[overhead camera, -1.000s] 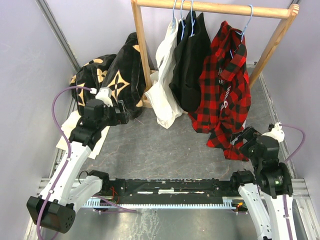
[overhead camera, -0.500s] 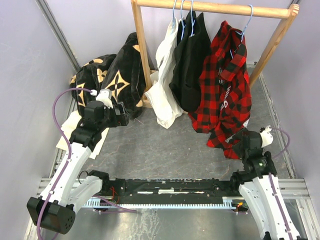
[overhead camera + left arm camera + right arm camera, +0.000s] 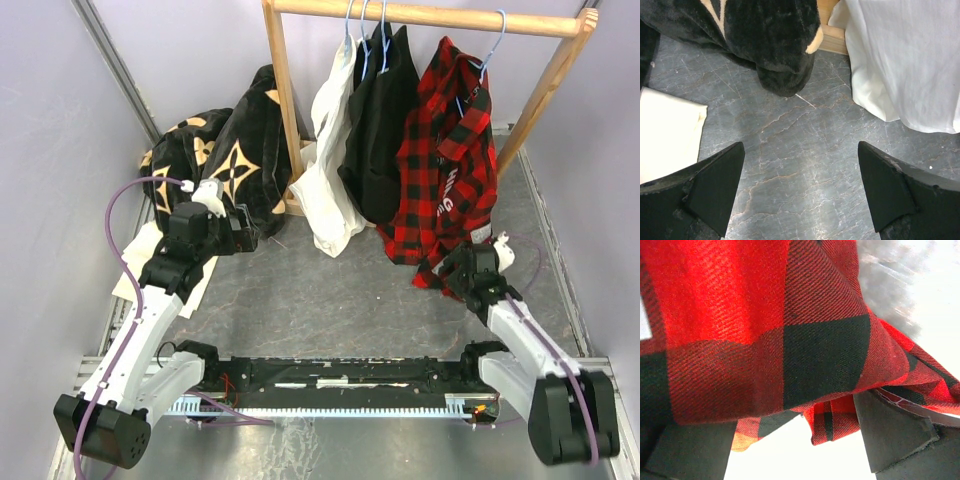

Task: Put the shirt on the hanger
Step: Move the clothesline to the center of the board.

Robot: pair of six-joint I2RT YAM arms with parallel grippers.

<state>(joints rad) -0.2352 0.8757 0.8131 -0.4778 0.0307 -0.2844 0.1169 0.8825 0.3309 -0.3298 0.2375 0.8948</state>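
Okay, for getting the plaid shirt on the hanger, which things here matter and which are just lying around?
Job: plaid shirt, blue wire hanger.
Just there: white shirt, black garment, flower-patterned black fabric, wooden rail, cream cloth.

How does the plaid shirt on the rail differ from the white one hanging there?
The plaid shirt is red-and-black checked with white lettering; the white shirt is plain. The plaid shirt hangs at the wooden rail's right end, the white shirt further left. The plaid shirt's hem dips between the open right tool's fingers; no tool touches the white shirt. Both hang from that rail.
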